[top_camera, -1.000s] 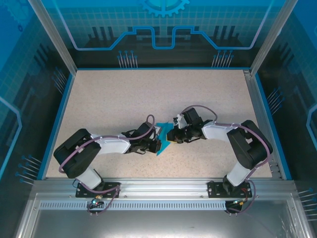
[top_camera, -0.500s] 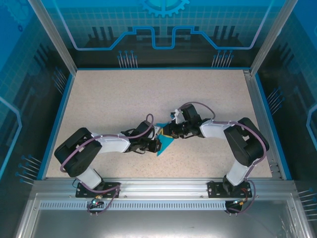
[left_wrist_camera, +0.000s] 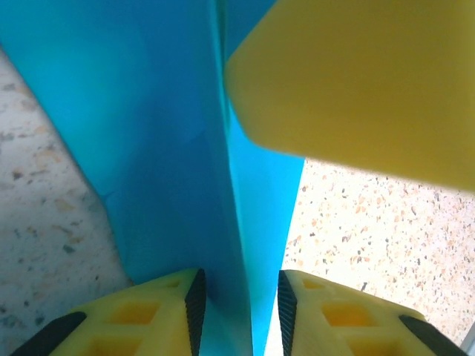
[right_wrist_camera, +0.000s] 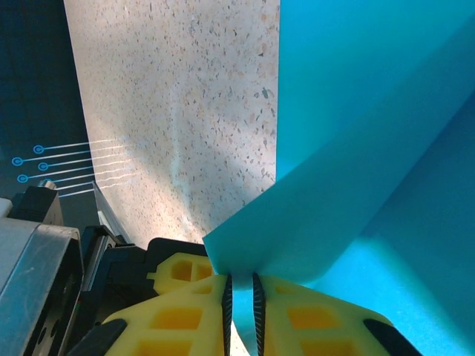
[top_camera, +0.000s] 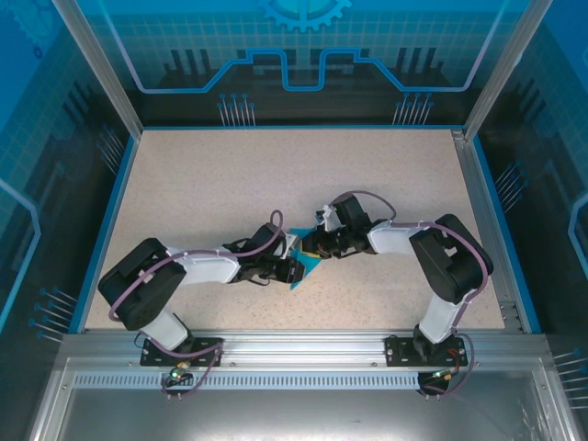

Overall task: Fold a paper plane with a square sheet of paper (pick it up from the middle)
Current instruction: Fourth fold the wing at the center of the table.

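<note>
Both arms meet just below centre of the overhead frame, low over the speckled worktop (top_camera: 202, 184). The sheet of paper (top_camera: 309, 266) lies between them, part-folded and teal, with a point toward the lower frame. It's not a plane yet.

Right gripper (right_wrist_camera: 241, 282): jaws nearly closed, with a raised flap of the sheet pinched in the thin slot between them. The rest of the sheet fans out across the right of that wrist frame. My guess is it holds the flap up so the fold stays standing for the other arm.

Left gripper (left_wrist_camera: 239, 283): jaws partly open, straddling the upright centre ridge. The paper is close against one pad and there's a bright gap at the other, so it isn't clamped. A yellow finger (left_wrist_camera: 356, 81) of the right gripper sits just above the ridge, upper right of that frame. The straddle looks meant for pressing the crease along its length, but I can't tell if a squeeze is coming.
</note>
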You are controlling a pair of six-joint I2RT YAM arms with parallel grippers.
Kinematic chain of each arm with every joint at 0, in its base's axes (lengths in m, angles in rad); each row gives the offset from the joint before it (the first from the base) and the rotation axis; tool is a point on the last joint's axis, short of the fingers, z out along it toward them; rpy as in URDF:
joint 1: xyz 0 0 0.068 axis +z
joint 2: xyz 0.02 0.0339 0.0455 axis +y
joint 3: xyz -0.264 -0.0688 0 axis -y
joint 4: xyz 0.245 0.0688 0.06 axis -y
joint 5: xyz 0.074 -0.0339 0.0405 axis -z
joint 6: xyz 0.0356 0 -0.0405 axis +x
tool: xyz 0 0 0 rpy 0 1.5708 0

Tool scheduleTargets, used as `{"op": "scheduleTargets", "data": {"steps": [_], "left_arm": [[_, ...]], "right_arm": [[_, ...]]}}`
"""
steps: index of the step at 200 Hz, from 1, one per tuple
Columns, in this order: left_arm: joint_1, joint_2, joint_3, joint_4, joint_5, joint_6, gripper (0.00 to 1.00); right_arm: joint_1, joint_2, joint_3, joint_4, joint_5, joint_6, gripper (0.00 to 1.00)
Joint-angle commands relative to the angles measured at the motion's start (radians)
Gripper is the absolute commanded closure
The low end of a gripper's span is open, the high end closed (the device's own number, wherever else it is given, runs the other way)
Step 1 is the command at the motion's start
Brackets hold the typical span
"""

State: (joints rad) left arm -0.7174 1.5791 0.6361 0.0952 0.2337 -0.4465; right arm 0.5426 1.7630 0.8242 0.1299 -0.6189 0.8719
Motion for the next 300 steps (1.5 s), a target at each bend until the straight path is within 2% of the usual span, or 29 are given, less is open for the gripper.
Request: {"op": "scheduleTargets", "data": {"steps": [1, 12, 87, 113, 144, 205, 300], "left_arm": [[-0.002, -0.043, -0.029, -0.003, 0.017, -0.047, 0.64], [-0.003, -0.045, -0.033, 0.002, 0.013, -0.054, 0.66], [-0.002, -0.03, -0.064, 0.065, 0.008, -0.08, 0.93], [0.001, -0.016, -0.09, 0.108, 0.014, -0.1, 0.96], [0.018, -0.001, -0.132, 0.186, 0.045, -0.14, 0.97], [0.027, 0.043, -0.133, 0.204, 0.081, -0.178, 0.99], [0.029, 0.036, -0.224, 0.311, 0.014, -0.329, 1.0]], "right_arm": [[0.008, 0.009, 0.019, -0.024, 0.009, -0.019, 0.82], [0.008, 0.009, 0.018, -0.024, 0.008, -0.017, 0.82], [0.006, 0.002, 0.013, -0.032, 0.009, -0.019, 0.81], [-0.003, -0.019, 0.008, -0.043, 0.012, -0.022, 0.8], [-0.017, -0.038, -0.001, -0.043, 0.003, -0.023, 0.79], [-0.003, -0.025, 0.028, -0.039, -0.044, -0.035, 0.78], [-0.002, 0.046, 0.08, -0.028, -0.04, -0.028, 0.79]]}}
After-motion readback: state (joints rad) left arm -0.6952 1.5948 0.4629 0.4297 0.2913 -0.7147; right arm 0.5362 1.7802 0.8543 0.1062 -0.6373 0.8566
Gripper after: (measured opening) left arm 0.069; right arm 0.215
